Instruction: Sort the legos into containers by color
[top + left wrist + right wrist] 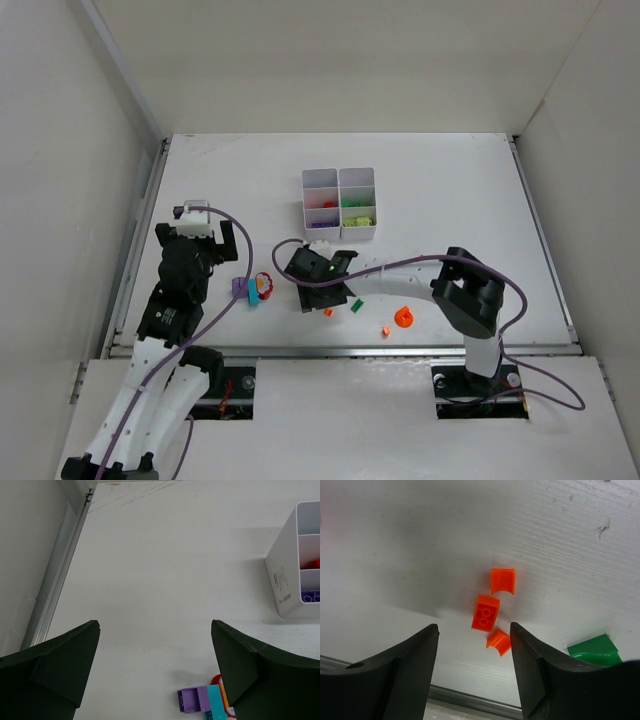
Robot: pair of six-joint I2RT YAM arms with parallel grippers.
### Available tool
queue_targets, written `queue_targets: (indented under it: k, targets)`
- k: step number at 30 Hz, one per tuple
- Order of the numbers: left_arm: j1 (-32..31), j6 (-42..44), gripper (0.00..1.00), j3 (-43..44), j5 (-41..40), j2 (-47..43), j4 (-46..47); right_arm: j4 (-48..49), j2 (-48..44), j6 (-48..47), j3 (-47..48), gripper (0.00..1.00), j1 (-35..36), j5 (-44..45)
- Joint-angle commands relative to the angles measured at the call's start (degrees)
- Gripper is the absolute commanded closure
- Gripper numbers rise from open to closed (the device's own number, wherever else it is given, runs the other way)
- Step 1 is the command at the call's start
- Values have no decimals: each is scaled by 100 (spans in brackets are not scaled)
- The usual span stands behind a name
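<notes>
Lining up on the orange ones
Right gripper [474,630] half-open, empty, over three orange legos [485,612]; I'd say drop and pinch one next. Left gripper [155,630] wide open, empty.

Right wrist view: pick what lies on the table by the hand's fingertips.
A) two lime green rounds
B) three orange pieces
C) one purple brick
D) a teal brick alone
B: three orange pieces lie on the white table, between and just ahead of the fingertips of the open right hand, with a green piece off to one side.
</notes>
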Motion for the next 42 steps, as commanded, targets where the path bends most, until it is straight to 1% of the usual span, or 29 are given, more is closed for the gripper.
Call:
queue_targets:
  k: [1, 4, 5, 7, 8, 9, 11, 12, 13, 18, 20, 21, 22, 24, 25, 26, 27, 28, 29, 32, 35, 37, 39, 42]
  targets:
    - [-20, 40, 8, -24, -69, -26, 304, 149, 99, 118, 11, 36, 33, 263]
    - [-20, 40, 8, -24, -69, -26, 304, 149, 151, 118, 11, 42, 33, 447]
    - [-20, 40, 8, -24, -69, -26, 304, 149, 212, 118, 72, 47, 33, 448]
    - [-20, 40, 8, -24, -69, -26, 304, 149, 213, 66, 125, 49, 33, 448]
    - [-20, 40, 8, -24, -69, -26, 304, 149, 213, 65, 125, 54, 33, 448]
    - [-20, 40, 8, -24, -69, -26, 304, 149, 265, 65, 125, 60, 33, 396]
    - [-20, 40, 8, -24, -69, -26, 304, 149, 266, 65, 125, 77, 33, 395]
    - [-20, 40, 8, -24, -69, -26, 304, 149, 266, 65, 125, 94, 33, 395]
    - [-20, 40, 8, -24, -69, -26, 304, 149, 266, -4, 125, 100, 33, 334]
    - [-20, 40, 7, -24, -69, -26, 304, 201, 143, -593, 441, 100, 85, 35]
    - [-20, 93, 7, -24, -69, 26, 304, -61, 90, -900, 941, 100, 85, 35]
    - [-20, 93, 7, -24, -69, 27, 304, -193, 20, -962, 1160, 100, 138, 217]
    - [-20, 93, 7, -24, -130, 27, 304, -438, -33, -1032, 1676, 100, 138, 376]
    - [-20, 145, 7, -77, -183, 79, 357, -659, -86, -1208, 2197, 100, 86, 780]
    - [-20, 145, 7, -77, -183, 79, 357, -660, -138, -1305, 2417, 100, -71, 991]
    - [-20, 145, 7, -77, -262, 79, 357, -660, -139, -1367, 2724, 100, -203, 993]
    - [41, 145, 7, -77, -263, 132, 418, -660, -139, -1480, 2840, 100, -353, 993]
    - [42, 145, 7, -77, -315, 132, 419, -660, -43, -1551, 2937, 100, -528, 801]
    - [102, 145, 7, -77, -315, 132, 419, -660, 19, -1621, 3094, 100, -852, 730]
    - [164, 145, 7, -77, -315, 194, 419, -660, 344, -2016, 3376, 100, -1240, 536]
    - [270, 145, 7, -77, -315, 255, 419, -660, 722, -2412, 3772, 100, -1312, 588]
    - [340, 145, 7, -77, -254, 316, 471, -660, 985, -2527, 4044, 100, -1522, 448]
    - [401, 145, 7, -130, -201, 386, 471, -660, 1100, -2527, 4098, 100, -1628, 387]
    - [559, 145, 7, -130, -79, 449, 524, -406, 1162, -2527, 4098, 100, -1812, 386]
